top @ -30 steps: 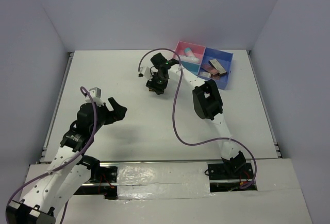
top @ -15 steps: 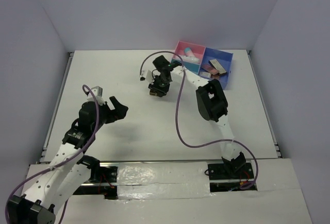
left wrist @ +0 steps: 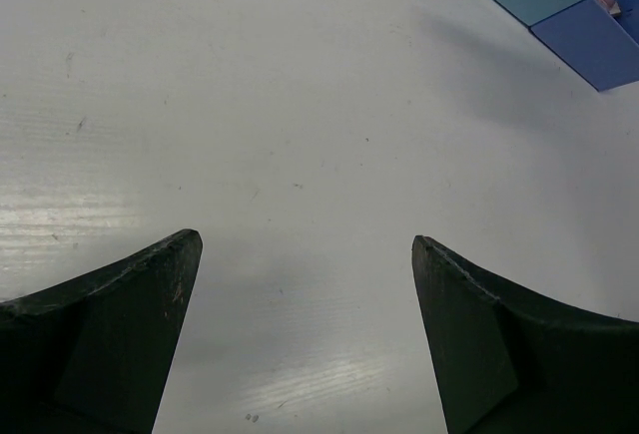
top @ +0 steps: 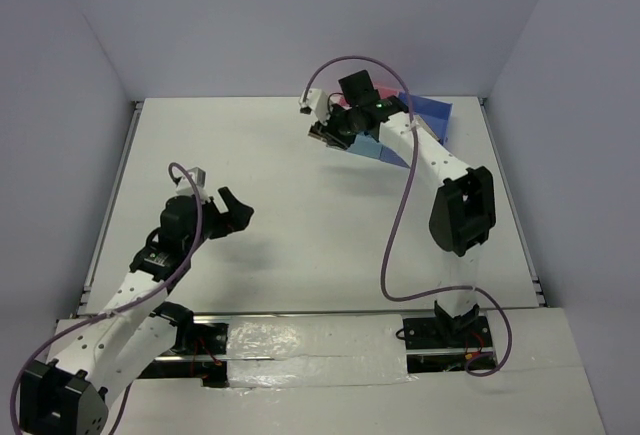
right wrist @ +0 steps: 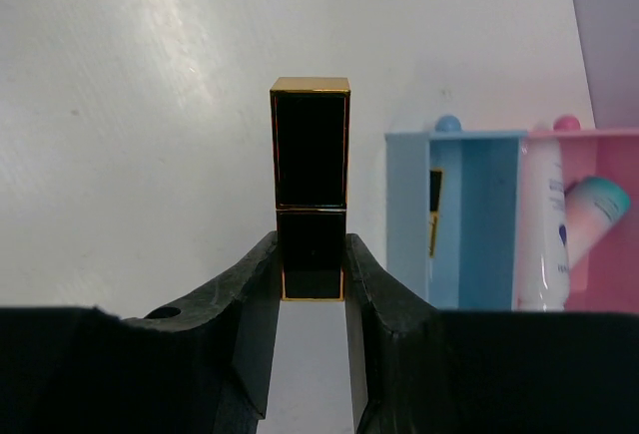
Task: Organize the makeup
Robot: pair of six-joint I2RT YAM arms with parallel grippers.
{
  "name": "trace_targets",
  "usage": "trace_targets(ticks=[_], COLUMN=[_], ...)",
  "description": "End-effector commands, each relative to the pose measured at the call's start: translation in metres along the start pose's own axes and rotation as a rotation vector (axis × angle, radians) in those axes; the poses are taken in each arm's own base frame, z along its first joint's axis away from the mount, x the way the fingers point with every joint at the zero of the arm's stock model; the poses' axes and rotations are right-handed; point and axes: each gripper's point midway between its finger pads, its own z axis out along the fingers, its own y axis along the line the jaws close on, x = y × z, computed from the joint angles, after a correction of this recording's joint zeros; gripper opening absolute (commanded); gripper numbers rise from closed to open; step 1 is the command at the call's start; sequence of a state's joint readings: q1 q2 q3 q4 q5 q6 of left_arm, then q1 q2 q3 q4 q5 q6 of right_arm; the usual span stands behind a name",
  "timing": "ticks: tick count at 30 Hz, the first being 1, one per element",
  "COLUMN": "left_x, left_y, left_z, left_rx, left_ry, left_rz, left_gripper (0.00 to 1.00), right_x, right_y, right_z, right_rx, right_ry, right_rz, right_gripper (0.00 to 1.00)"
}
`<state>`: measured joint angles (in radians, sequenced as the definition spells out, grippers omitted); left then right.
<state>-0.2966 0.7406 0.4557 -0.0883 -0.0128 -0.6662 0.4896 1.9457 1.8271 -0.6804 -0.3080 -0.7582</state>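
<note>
Right gripper (right wrist: 311, 259) pinching black-and-gold lipstick (right wrist: 311, 150), left gripper (left wrist: 305, 254) spread, compartment box (right wrist: 404, 215) holding white tubes (right wrist: 542, 224)

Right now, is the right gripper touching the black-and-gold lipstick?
Touching. The right wrist view shows the right gripper closed on the black-and-gold lipstick, both fingers pressed against its lower half, with no gap on either side.

right tool (right wrist: 312, 279) grips a black-and-gold lipstick (right wrist: 311, 170) beside the compartment box (right wrist: 469, 219).
</note>
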Motion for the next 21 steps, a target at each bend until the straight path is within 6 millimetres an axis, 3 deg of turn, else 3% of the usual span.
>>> trace_targets(ticks=[1,8,14,21], left_x=[-0.009,-0.01,-0.008,-0.008], left_y=[-0.01,-0.013,-0.011,-0.011], left_z=[0.005,0.008,0.009,0.008], left_rx=[0.049,0.065,0.063,0.061], left_ry=[-0.032,-0.038,-0.037,-0.033], left_rz=[-0.019,-0.014,-0.021,-0.018], left_gripper=[0.99,0.99,0.99,0.99], right_x=[0.011,0.05,0.084,0.105], right_y=[-0.042,-0.1,-0.113,-0.121], right_z=[-0.014,-0.018,-0.002,0.015], right_rx=[0.115,0.225,0.246,0.255], right_ry=[0.011,0.091,0.172,0.219], right_rz=[0.004,0.027,0.004,0.002], right_gripper=[0.11,0.11,0.16,0.23])
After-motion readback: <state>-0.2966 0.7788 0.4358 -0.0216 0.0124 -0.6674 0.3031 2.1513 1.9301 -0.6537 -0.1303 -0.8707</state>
